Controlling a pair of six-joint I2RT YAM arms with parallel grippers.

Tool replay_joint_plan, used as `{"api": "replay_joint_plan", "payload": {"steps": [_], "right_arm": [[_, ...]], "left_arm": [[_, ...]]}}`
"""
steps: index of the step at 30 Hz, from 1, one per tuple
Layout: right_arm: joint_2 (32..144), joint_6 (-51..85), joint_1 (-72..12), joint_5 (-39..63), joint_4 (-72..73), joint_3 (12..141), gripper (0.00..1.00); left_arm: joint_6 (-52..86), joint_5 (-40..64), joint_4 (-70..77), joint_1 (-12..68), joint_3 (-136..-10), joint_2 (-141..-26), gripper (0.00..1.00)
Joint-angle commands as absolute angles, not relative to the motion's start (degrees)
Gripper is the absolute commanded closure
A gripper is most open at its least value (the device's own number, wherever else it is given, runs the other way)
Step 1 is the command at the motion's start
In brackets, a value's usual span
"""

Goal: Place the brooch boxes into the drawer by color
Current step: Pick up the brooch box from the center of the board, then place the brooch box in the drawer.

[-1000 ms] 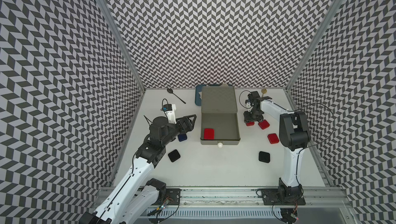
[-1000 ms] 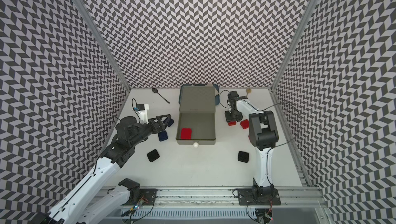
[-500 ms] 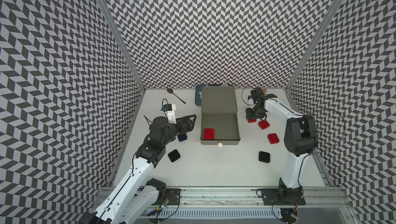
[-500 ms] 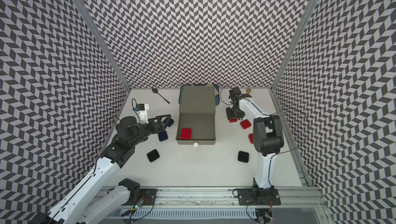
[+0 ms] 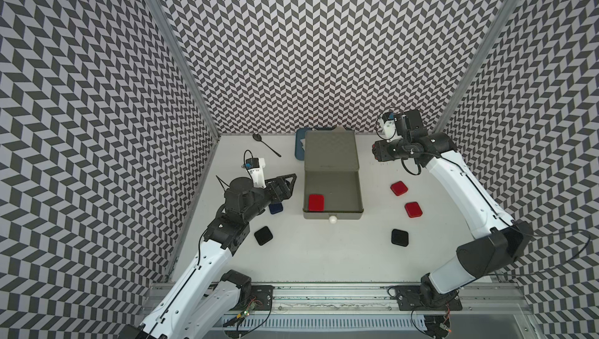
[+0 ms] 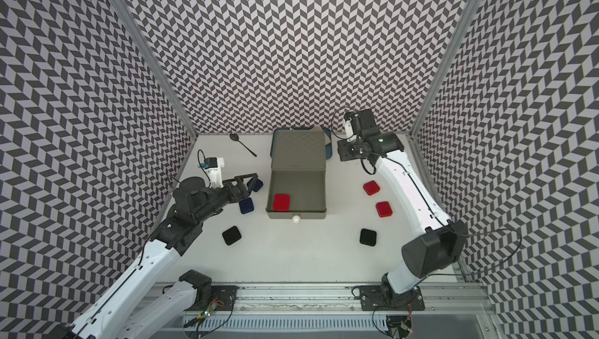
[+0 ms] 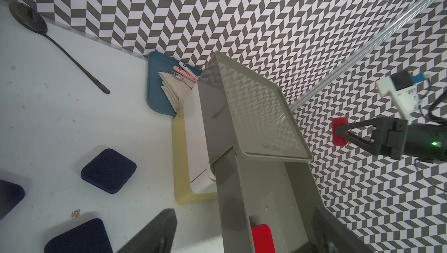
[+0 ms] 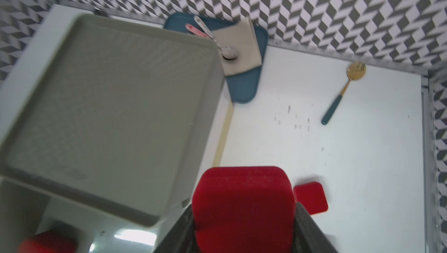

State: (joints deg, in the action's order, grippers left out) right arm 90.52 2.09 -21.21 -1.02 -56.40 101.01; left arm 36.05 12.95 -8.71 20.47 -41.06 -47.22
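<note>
Scanning from the front rail, I see black boxes [image 5: 263, 235] [image 5: 400, 237] flanking bare table [image 5: 324, 250]. The grey drawer [image 5: 334, 216] stands open with a red box [image 5: 316, 203] in its near-left corner. My left gripper [image 5: 290, 186] is spread just outside its left wall. Farther back, my right gripper [image 5: 376, 152] clamps another red box [image 8: 244, 201] off the chest's [image 5: 331, 149] right edge.

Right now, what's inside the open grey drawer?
One red box lies in the drawer, on its bare floor. The drawer's back end is hidden under the chest top, so anything there cannot be seen.
</note>
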Motion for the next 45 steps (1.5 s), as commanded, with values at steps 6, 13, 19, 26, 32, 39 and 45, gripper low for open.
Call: {"api": "replay_joint_plan", "payload": {"steps": [6, 13, 19, 26, 32, 39, 45], "right_arm": [[89.82, -0.26, -32.23, 4.61, -58.82, 108.43, 0.51], [91.59, -4.77, -43.54, 4.87, -59.3, 106.55, 0.51], [94.77, -6.68, -48.56, 1.92, -60.07, 103.76, 0.51], [97.73, -6.62, -49.54, -2.02, -59.25, 103.26, 0.51], [101.51, -10.13, -49.75, -5.58, -58.09, 104.63, 0.51], [103.0, -13.81, -50.0, -6.93, -56.29, 107.13, 0.51], [103.97, -14.75, -49.93, -4.87, -55.55, 107.16, 0.5]], "left_arm": [[35.95, 11.71, -10.78, 20.13, -43.37, -45.32, 0.07], [35.94, 11.2, -11.56, 20.12, -43.16, -44.6, 0.07], [35.78, 11.0, -11.95, 20.13, -43.23, -44.06, 0.07], [35.44, 10.47, -12.69, 20.13, -42.74, -43.37, 0.07], [35.64, 10.74, -12.29, 20.13, -42.39, -43.28, 0.07], [34.98, 10.11, -12.97, 20.13, -42.19, -42.8, 0.07], [34.91, 9.93, -12.92, 20.13, -41.83, -42.76, 0.07]]}}
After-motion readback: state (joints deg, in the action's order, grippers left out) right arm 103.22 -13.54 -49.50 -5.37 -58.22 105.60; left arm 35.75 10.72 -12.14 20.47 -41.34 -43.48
